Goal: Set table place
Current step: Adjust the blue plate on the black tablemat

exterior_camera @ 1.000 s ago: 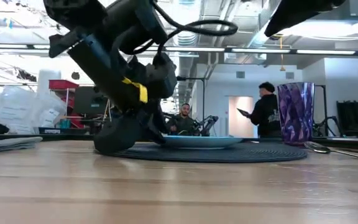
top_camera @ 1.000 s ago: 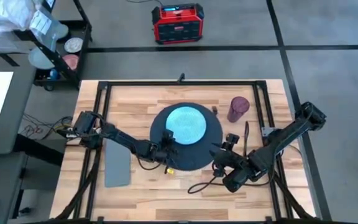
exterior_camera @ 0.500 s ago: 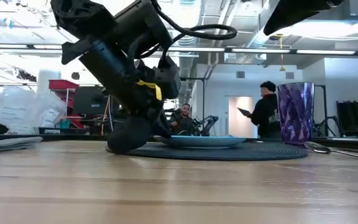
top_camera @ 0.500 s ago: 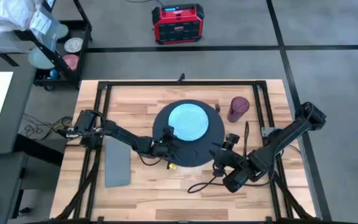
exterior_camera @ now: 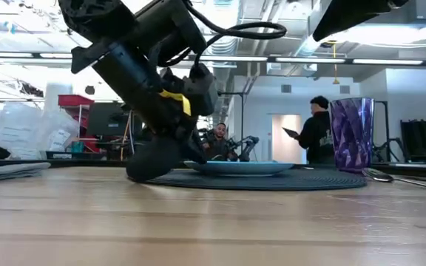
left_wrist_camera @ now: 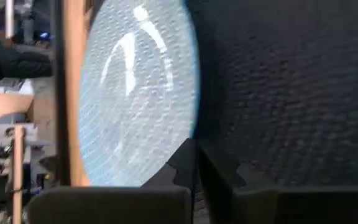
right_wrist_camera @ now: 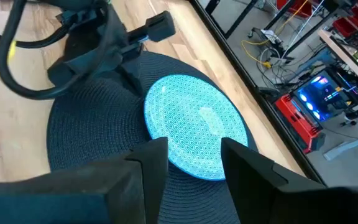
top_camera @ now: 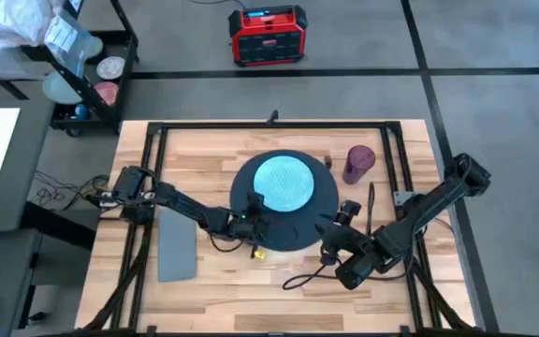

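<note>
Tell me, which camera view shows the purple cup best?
The low view: the purple cup stands upright in full profile beside the dark mat. The high view shows it small, from above. Neither wrist view shows it.

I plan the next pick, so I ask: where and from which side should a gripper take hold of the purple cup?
Grip the purple cup around its side wall, coming level from the right gripper's side. It stands upright on the wooden table, off the dark round mat, with that side free.
</note>
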You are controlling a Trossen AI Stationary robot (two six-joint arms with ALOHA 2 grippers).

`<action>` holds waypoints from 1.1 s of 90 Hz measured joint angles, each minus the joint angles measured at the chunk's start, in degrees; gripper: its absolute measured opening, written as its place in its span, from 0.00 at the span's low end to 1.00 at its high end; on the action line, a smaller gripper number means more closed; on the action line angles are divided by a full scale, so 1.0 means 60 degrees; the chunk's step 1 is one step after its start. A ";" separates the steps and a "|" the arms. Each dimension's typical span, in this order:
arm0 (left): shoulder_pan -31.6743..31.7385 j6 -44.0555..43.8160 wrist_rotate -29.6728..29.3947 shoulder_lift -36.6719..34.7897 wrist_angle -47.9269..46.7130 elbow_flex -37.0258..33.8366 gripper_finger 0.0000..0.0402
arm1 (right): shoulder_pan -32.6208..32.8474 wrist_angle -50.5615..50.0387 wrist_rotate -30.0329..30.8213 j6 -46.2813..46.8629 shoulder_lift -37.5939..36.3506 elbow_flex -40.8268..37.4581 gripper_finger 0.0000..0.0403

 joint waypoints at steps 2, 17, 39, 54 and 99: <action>0.0000 0.0094 0.0182 0.0000 -0.0002 0.0001 0.01 | 0.0000 0.0000 0.0002 0.0000 0.0000 0.0000 0.34; 0.0016 0.0065 0.0252 0.0000 -0.0024 0.0001 0.09 | 0.0000 -0.0035 0.0002 0.0002 0.0000 0.0000 0.34; -0.0099 0.0693 -0.0976 0.0000 0.0487 0.0020 0.23 | 0.0000 -0.0033 0.0006 0.0004 0.0000 0.0000 0.34; -0.0016 0.0910 0.0346 -0.0026 -0.0090 0.0393 0.25 | -0.0097 -0.0030 0.0006 0.0004 0.0000 0.0000 0.34; 0.1033 0.0923 0.0562 0.0049 -0.0529 0.0463 0.23 | -0.0127 0.0007 0.0024 0.0003 0.0004 0.0007 0.34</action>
